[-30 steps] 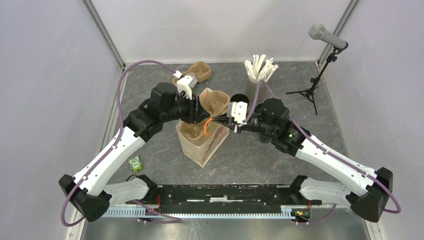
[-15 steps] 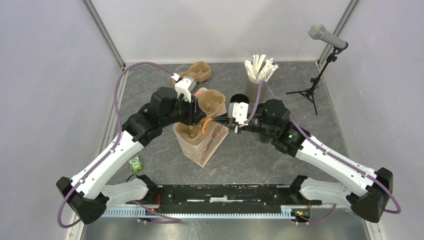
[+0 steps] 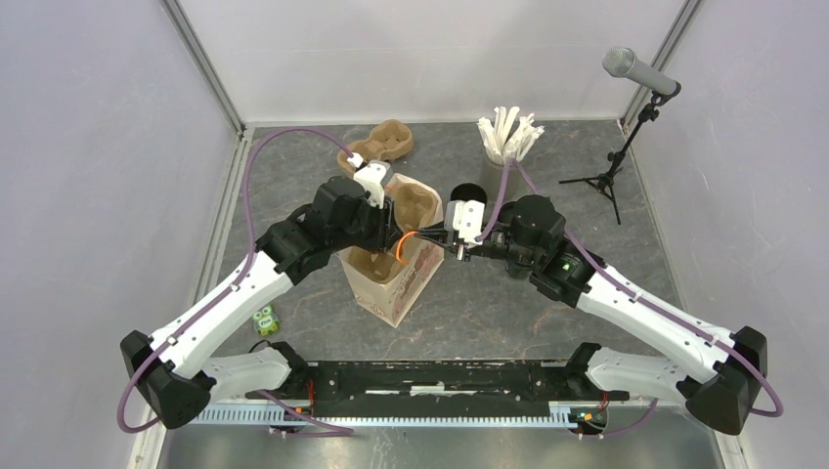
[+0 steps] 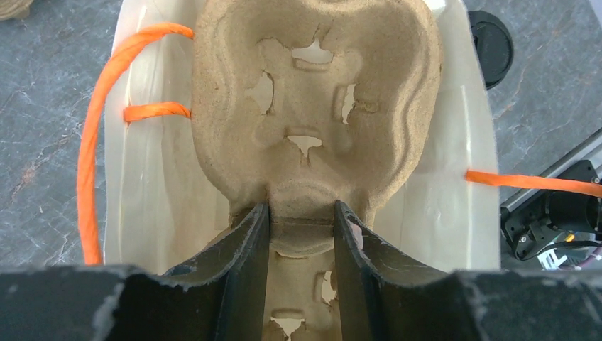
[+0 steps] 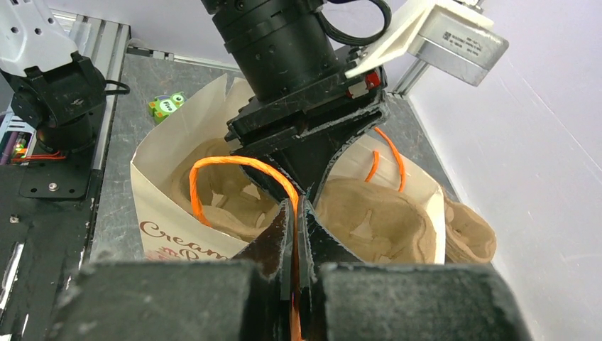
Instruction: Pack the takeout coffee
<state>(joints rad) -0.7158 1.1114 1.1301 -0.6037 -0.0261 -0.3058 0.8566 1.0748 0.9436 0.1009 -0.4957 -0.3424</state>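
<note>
1. While nothing at the near edge matters to the job, a small green toy (image 3: 264, 319) lies on the counter (image 3: 508, 303) close to the left arm's base, well apart from the work.
2. Beyond it a paper bag (image 3: 389, 291) stands open in the middle of the counter.
3. The right end effector (image 5: 294, 209) is clenched on one orange handle (image 5: 234, 167), drawing that side of the mouth wide.
4. The left end effector (image 4: 302, 209) grasps a brown pulp carrier (image 4: 305, 92) at the narrow waist between its two wells, with a jaw on either side. The carrier is tilted, one well down inside the bag and the other just below the rim.
5. The step in hand looks like seating the carrier in the bag before any cup goes in. The next move calls for lowering it level to the bottom and then releasing without snagging the handles, while the right grip holds the mouth open.
6. The takeout coffee (image 3: 470, 193), lid on, stands on the counter just behind the bag and beside the right wrist. Nothing touches it, and it is not yet packed.
7. Farthest back are a second carrier (image 3: 391, 140), a cup of white sticks (image 3: 508, 137) and a microphone (image 3: 640, 71) on its stand.
8. The left arm covers much of the bag's mouth from above, and the bag's floor is out of sight. The lower well possibly rests on it, but I cannot tell. The bag's edge partly hides the coffee in the left wrist view.
</note>
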